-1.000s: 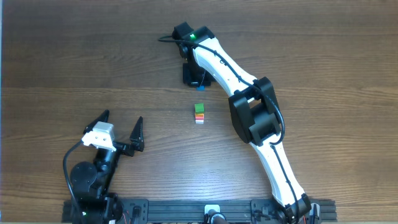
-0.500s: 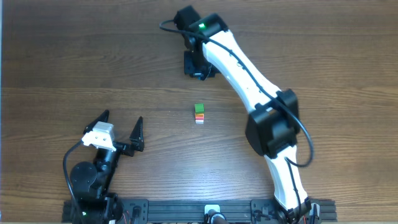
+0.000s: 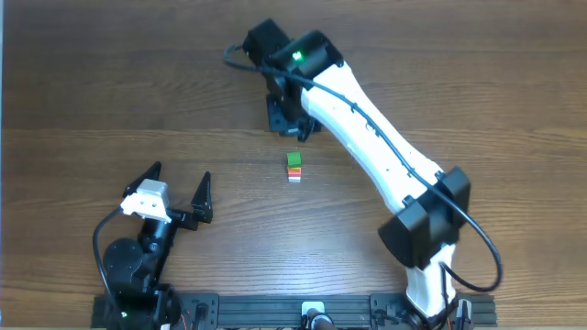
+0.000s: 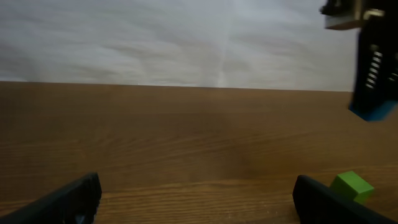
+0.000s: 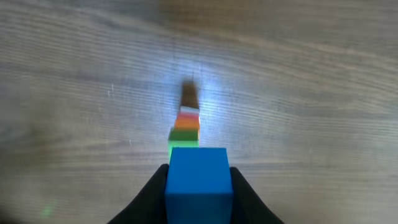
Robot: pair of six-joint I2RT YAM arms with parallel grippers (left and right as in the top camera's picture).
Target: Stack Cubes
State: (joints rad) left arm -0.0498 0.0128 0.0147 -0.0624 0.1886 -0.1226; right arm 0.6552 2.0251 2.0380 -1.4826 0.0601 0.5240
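1. Cubes form a small stack point(image 3: 294, 168) just left of the top view's centre, on a brown wooden table point(image 3: 83, 82). A green cube point(image 3: 293, 159) is on top, an orange cube point(image 3: 294, 170) is under it, and a white cube point(image 3: 294, 178) is at the bottom.
2. A blue cube point(image 5: 198, 179) is clamped between the fingers of the right gripper point(image 3: 287, 115), in the upper middle of the top view.
3. In the right wrist view the blue cube fills the lower centre. The stack shows just past its upper edge, and the two are not touching.
4. In the left wrist view the blue cube hangs at the upper right, clear of the table.
5. The left gripper point(image 3: 181, 171) is at the lower left of the top view, well apart from the stack. Its fingers are spread wide and hold nothing.
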